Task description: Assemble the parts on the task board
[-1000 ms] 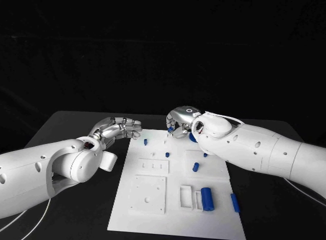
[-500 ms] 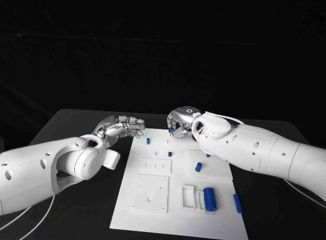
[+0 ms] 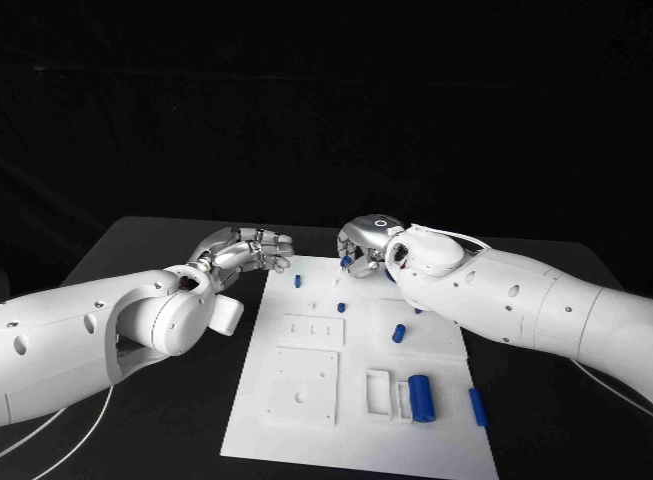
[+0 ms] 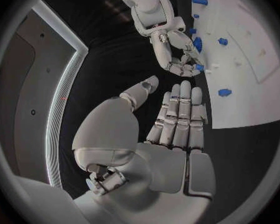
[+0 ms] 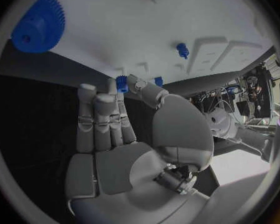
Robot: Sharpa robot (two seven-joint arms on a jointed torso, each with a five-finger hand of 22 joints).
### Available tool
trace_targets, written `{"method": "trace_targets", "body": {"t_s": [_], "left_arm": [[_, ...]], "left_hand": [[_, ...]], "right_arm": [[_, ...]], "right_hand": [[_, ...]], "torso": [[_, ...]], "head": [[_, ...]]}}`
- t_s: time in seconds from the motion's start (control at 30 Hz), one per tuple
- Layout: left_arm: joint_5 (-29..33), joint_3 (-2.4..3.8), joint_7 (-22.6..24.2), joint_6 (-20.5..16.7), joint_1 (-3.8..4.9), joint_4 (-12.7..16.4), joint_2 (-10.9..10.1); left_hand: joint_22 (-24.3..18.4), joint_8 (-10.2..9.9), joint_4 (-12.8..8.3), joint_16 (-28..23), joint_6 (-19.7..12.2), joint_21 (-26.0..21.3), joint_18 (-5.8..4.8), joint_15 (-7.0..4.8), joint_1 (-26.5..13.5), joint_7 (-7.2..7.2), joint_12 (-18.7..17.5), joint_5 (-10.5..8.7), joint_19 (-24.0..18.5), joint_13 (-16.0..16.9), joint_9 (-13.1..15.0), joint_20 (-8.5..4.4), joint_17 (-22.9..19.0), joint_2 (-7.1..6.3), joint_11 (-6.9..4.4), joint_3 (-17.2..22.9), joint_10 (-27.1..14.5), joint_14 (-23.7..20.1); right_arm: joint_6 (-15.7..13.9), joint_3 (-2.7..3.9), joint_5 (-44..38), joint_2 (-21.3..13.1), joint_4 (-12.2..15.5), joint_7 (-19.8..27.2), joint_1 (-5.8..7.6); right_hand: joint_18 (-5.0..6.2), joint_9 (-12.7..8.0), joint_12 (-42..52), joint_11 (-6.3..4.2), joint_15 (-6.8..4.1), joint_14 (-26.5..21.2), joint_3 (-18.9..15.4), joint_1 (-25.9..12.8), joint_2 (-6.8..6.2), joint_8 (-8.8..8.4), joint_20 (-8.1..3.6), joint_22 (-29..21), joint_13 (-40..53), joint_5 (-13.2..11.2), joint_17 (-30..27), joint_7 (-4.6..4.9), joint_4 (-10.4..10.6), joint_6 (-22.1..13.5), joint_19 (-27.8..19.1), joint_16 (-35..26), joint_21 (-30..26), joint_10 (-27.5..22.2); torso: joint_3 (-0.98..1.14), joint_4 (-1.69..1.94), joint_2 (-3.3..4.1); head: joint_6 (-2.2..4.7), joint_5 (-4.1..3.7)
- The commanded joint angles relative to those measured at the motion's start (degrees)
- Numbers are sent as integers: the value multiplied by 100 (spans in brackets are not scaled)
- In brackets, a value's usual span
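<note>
Task board [image 3: 305,420] flat on the black desk [image 3: 139,250], long side running away from the robot, bare desk showing along both long edges and beyond the far end.

Left robot hand [image 3: 248,250] poised over the desk just off the board's far left corner, fingers side by side and nearly straight, thumb apart, holding nothing; no contact with the board.

Right robot hand [image 3: 364,247] over the board's far edge, fingertips curled down, pinching a small blue part [image 5: 121,82] between thumb and a finger. From the left wrist, that same pinch [image 4: 200,67] right at the board's edge.

Blue gear [image 5: 39,24] lying on the board near its far right corner, close to the rim. Small blue peg [image 3: 296,281] standing near the far left edge, just beside the left fingertips. Another small part [image 3: 342,307] mid-board, one more [image 3: 398,333] towards the right.

Larger blue cylinder [image 3: 423,398] lying next to a raised white frame [image 3: 375,392] near the front right. Slim blue part [image 3: 478,405] right at the board's right edge, partly overhanging it. Front left area of the board bare apart from recessed plates.
</note>
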Motion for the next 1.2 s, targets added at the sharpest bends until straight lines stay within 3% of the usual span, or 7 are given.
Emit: {"method": "trace_targets", "body": {"t_s": [0.03,0.47,1.2], "left_arm": [[-5,6,94,66,22,23,8],[-5,6,95,83,53,39,4],[-7,6,77,97,88,22,18]], "left_hand": [[60,-30,-7,-38,32,20,67,12,-34,24,-27,-32,-36,-9,-8,-7,8,-19,-1,26,34,-13],[61,-31,-8,-40,31,20,68,13,-34,24,-33,-39,-38,-9,-9,-6,8,-23,-1,25,34,-14],[62,-32,-9,-43,32,21,70,13,-28,24,-41,-46,-40,-9,-11,-4,10,-25,0,29,38,-14]], "right_arm": [[119,-1,-81,20,-21,-20,-2],[80,-3,-81,96,-76,-8,-12],[269,-18,-149,228,-261,-140,-55]], "right_hand": [[309,10,13,-71,-113,-128,24,53,24,8,-12,100,253,14,-10,-74,-12,153,-17,21,23,89],[309,15,7,-69,-112,-129,23,51,29,2,-11,99,264,10,-14,-73,-15,150,-19,21,24,85],[309,26,-16,-62,-105,-131,21,41,39,-20,-10,97,292,5,-23,-65,-20,136,-24,21,23,62]], "torso": [[-2,17,13],[-1,51,57],[-19,30,66]], "head": [[-11,8],[-1,5],[-16,37]]}}
